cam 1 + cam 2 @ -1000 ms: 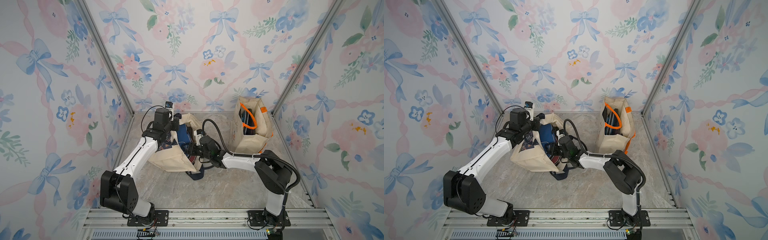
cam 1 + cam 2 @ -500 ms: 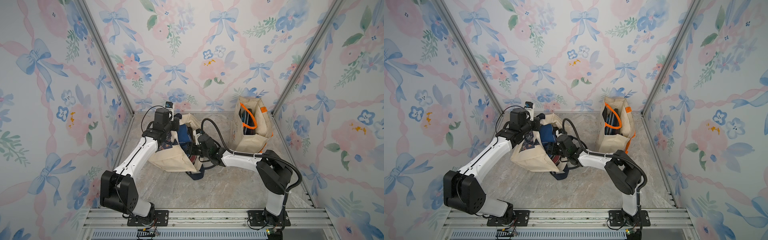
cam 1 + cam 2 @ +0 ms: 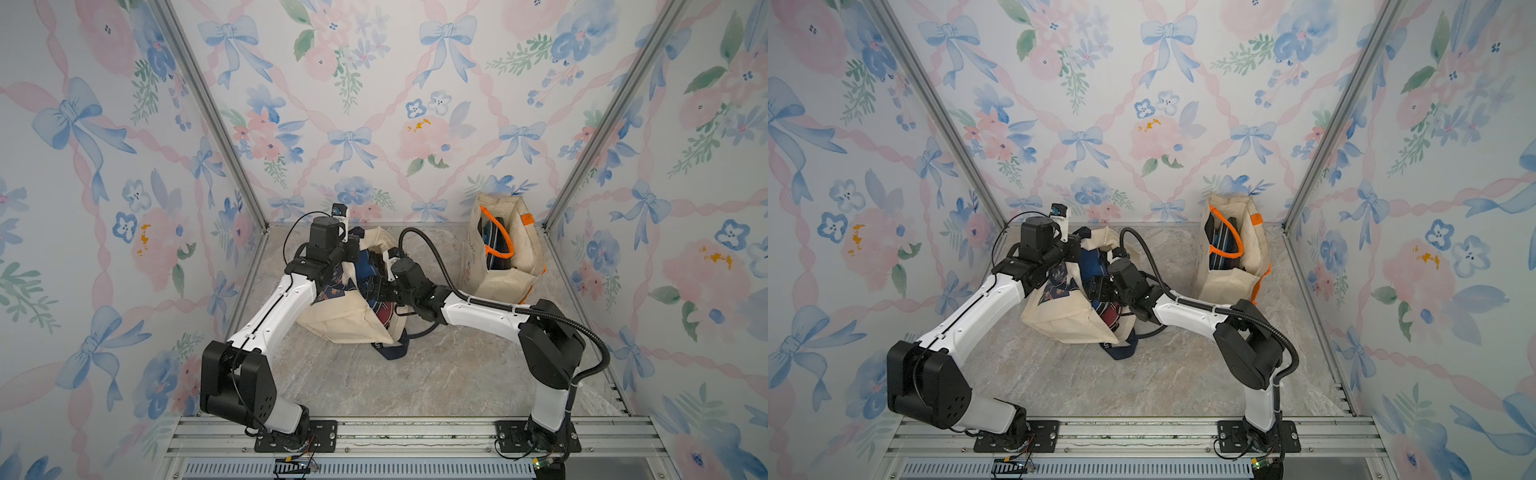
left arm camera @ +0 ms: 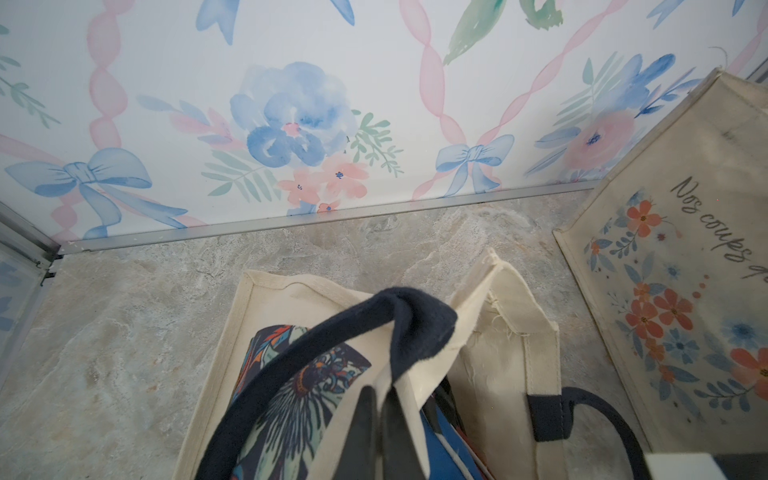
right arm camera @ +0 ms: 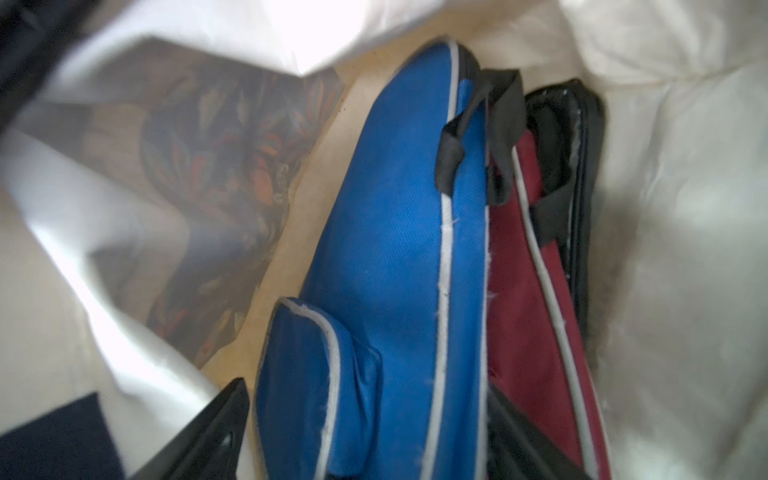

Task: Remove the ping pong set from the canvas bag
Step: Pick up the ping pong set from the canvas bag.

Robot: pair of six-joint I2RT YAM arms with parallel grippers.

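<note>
The marble tabletop [image 3: 374, 374] carries two cream totes. The canvas bag [image 3: 345, 324] with navy handles slumps on its side between the arms, its mouth turned toward the right arm. A second bag [image 3: 505, 257] with orange handles stands upright well apart, near the back corner.

Inside the canvas bag the blue case [image 5: 395, 249] lies flat against the maroon case [image 5: 536, 291], both on edge. The blue case's long axis runs straight away from the right gripper [image 5: 368, 399], deeper into the bag, in line with the fingers' reach. That gripper is plainly the nearer one: its jaws stand wide, one finger on each side of the blue case's near end, not clamped on it. We judge the next move needs only a squeeze and a pull back along that axis.

The left gripper [image 4: 376, 415] is pinched tight on a fold of the bag's rim beside a navy handle, holding the mouth up.

A black strap loop [image 5: 478, 137] crosses the cases' far ends. Behind the maroon case sits a dark black-edged piece [image 5: 582, 137]; blur stops us naming it, and the bag's depths are hidden.
</note>
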